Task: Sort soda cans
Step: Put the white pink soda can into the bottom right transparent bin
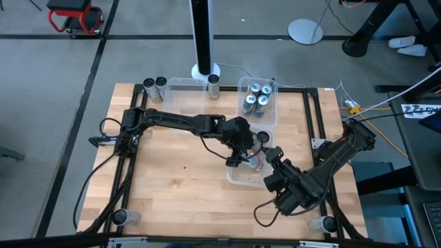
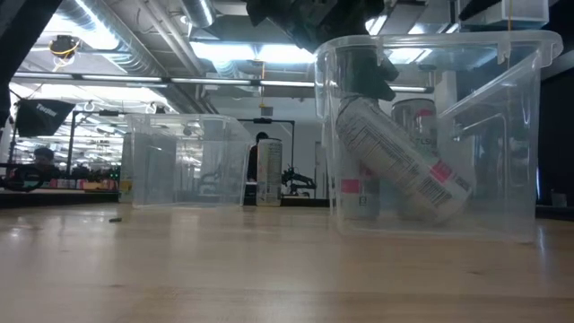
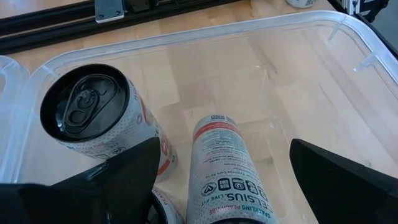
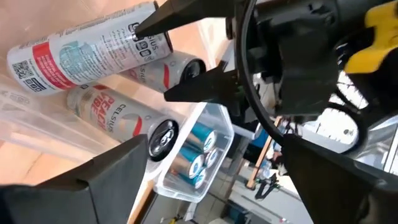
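Observation:
A clear near bin (image 1: 234, 180) holds three white-and-red soda cans. One can (image 3: 219, 168) is tilted, its lower end (image 2: 439, 199) on the bin floor. Another (image 3: 93, 118) stands beside it with its dark top showing, and a third (image 4: 118, 115) lies next to them. My left gripper (image 1: 242, 155) reaches down into the bin, open, its fingers wide on either side of the tilted can's upper part. My right gripper (image 1: 273, 160) hovers open at the bin's right side, touching nothing. Blue-and-silver cans (image 1: 256, 102) stand in a far bin. My left gripper comes at the tilted can from above with both fingers spread. In the right wrist view one fingertip (image 4: 142, 28) lies right at the can's wall near its upper end (image 4: 127, 43). Whether it touches the can, I cannot tell.
A clear bin (image 1: 180, 93) with nothing showing inside sits at the far edge, left of the blue cans' bin. Single cans stand along the far edge (image 1: 148, 87) (image 1: 213, 83) and at the near corners (image 1: 120, 217) (image 1: 324, 224). Bare wood lies left of the near bin.

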